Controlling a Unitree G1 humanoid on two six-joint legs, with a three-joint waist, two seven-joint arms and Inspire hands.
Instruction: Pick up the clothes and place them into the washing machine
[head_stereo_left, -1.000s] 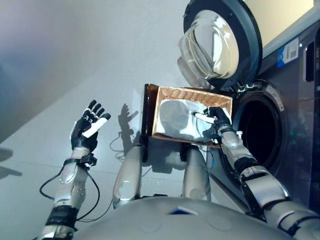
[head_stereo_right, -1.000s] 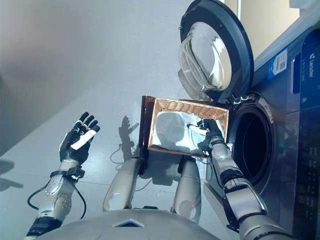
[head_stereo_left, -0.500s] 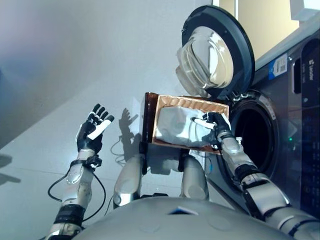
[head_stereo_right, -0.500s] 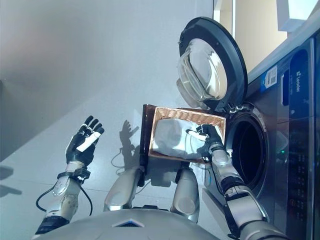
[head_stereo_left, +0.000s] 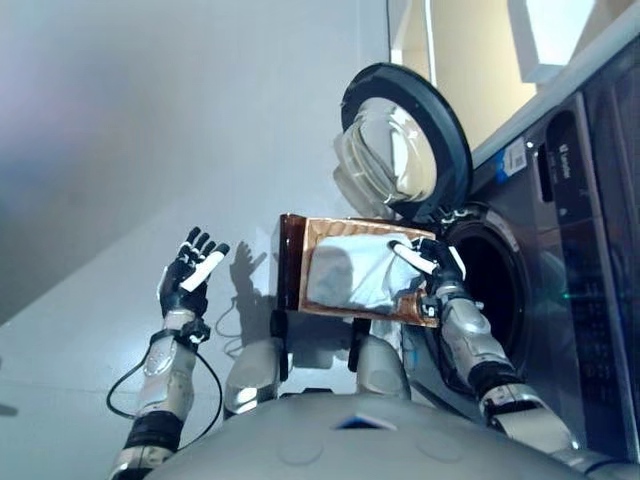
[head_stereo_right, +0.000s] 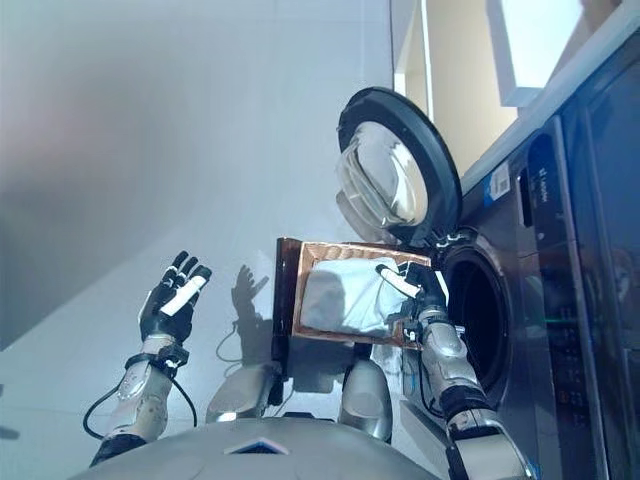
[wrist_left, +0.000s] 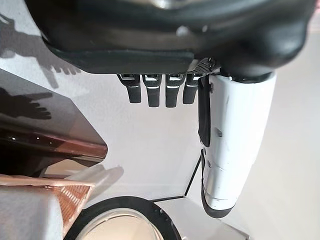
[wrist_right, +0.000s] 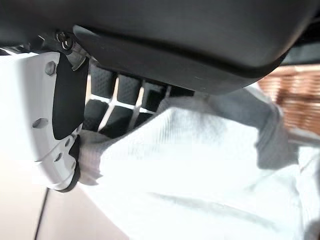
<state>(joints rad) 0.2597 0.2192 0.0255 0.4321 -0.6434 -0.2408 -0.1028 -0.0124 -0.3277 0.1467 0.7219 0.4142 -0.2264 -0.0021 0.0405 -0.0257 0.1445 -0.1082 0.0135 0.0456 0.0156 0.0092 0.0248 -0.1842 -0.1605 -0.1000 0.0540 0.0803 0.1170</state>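
Right wrist view shows the right hand (wrist_right: 55, 115) pinching white cloth (head_stereo_left: 350, 275) between thumb and fingers, at the basket's (head_stereo_left: 292, 262) edge nearest the washer (head_stereo_left: 560, 260). Left hand (head_stereo_left: 190, 275) spread, empty.

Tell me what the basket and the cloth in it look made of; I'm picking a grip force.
The basket looks like woven wicker or rattan: brown walls with a fine plaited pattern. The cloth looks like soft, matte, pale grey knit fabric: it folds and creases, and a fine ribbed texture shows where the right hand pinches it. The fibre cannot be told.
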